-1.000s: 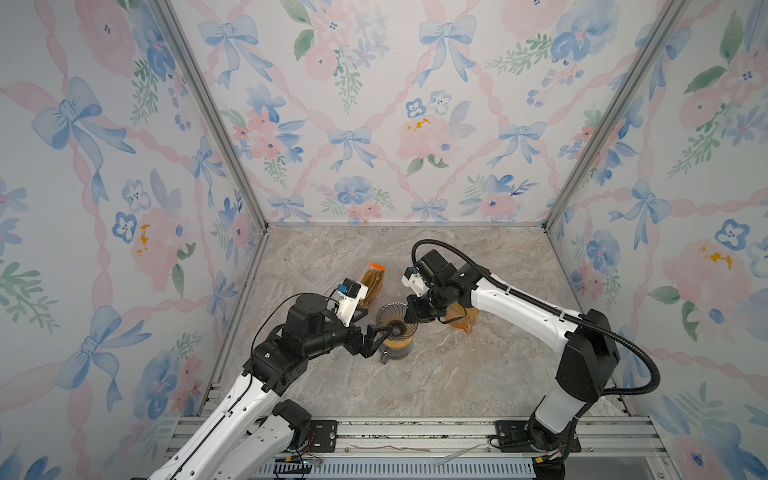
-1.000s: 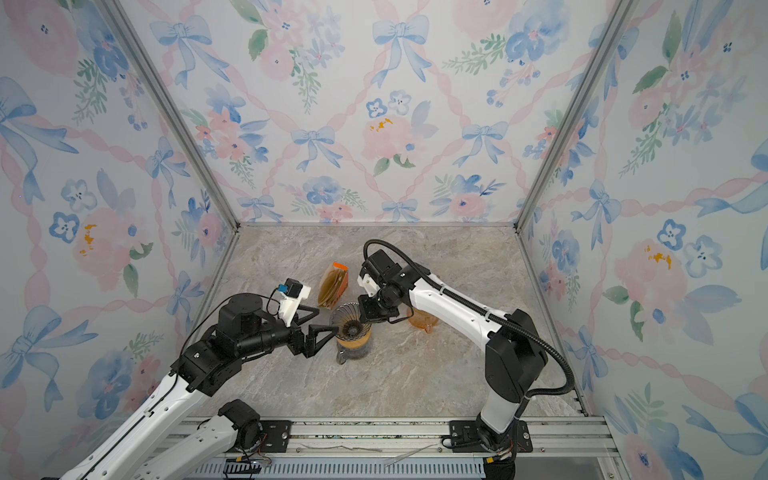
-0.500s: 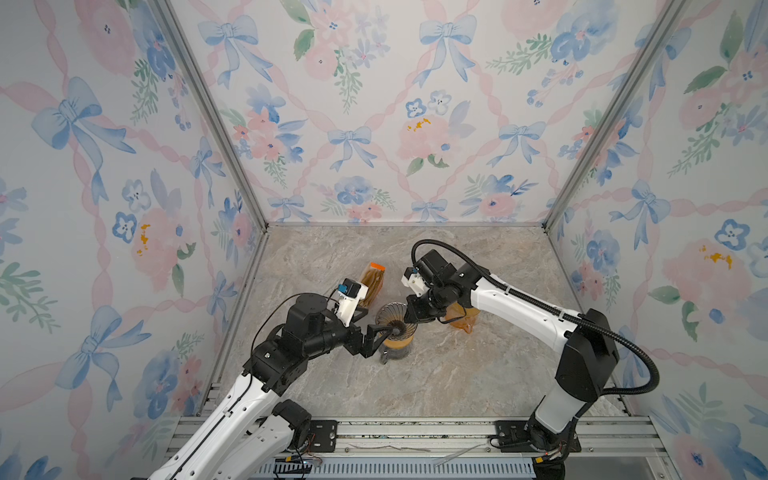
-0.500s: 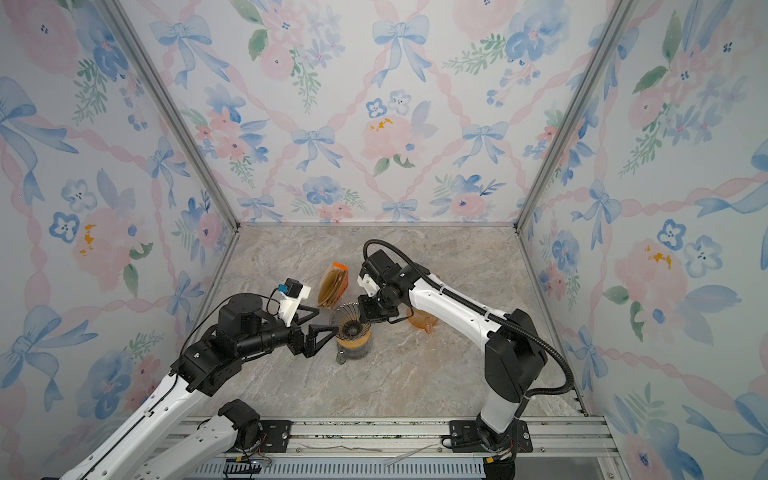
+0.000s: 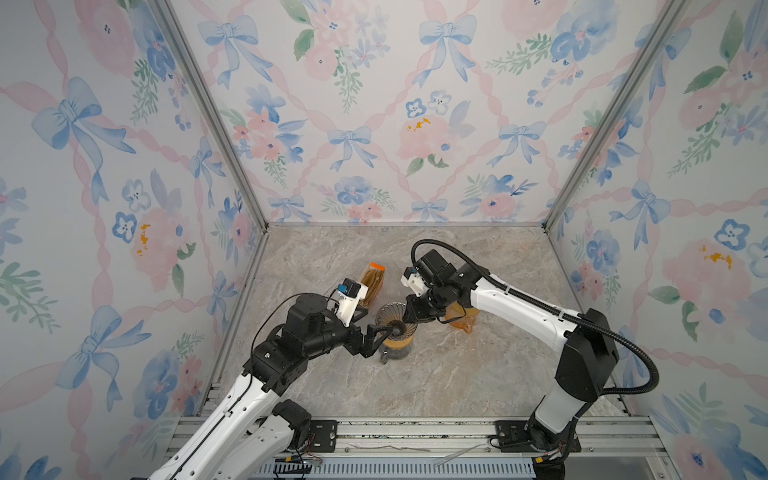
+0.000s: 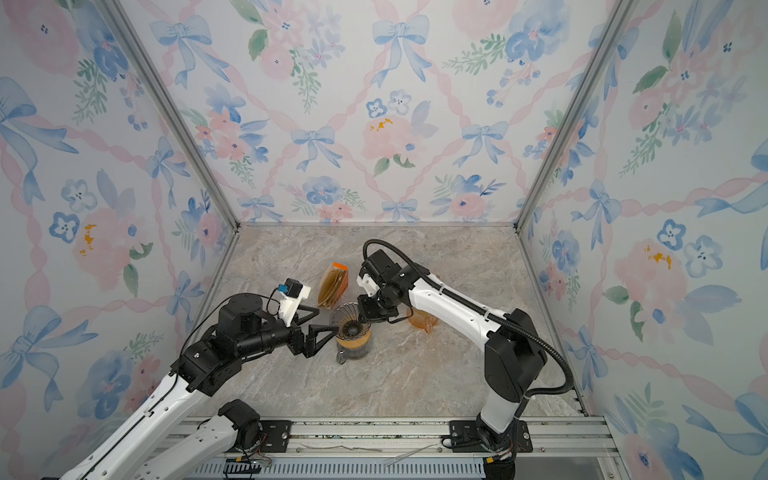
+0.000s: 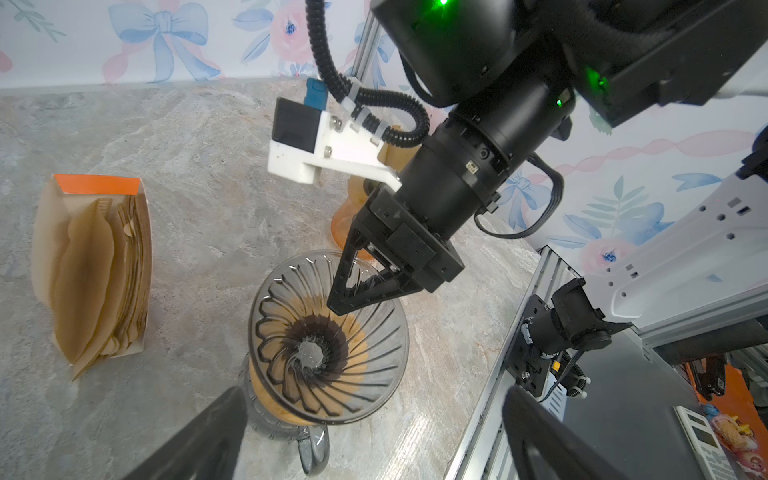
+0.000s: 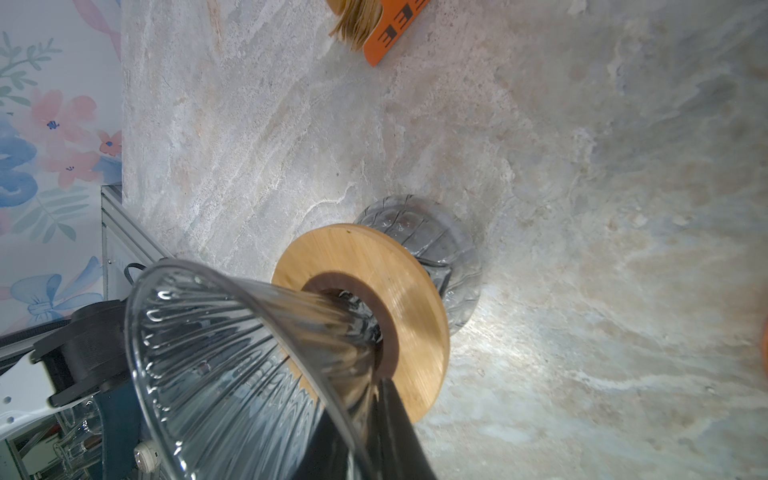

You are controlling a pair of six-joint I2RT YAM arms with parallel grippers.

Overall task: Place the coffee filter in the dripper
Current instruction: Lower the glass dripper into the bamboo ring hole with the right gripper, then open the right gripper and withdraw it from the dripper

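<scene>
Glass dripper: seated upright in a wooden collar on a glass server, near the middle of the desk. Only ribbed glass is seen inside the cone.

Coffee filters: stacked in an open packet with an orange band. The packet lies on the desk just behind the dripper in both top views, apart from it, and is touched by neither claw.

Left claw: released, jaws spread wide, held level at the dripper's left side. In the left wrist view the dripper is framed between the two fingers. Contact with the glass cannot be confirmed.

Right claw: tips set at the dripper's rim on its right side. One finger is seen outside the glass wall; the other appears to lie inside. The jaws are nearly together, but it cannot be told whether the wall is pinched or free.

Orange translucent vessel: noted on the desk beneath the right arm, right of the dripper.
</scene>
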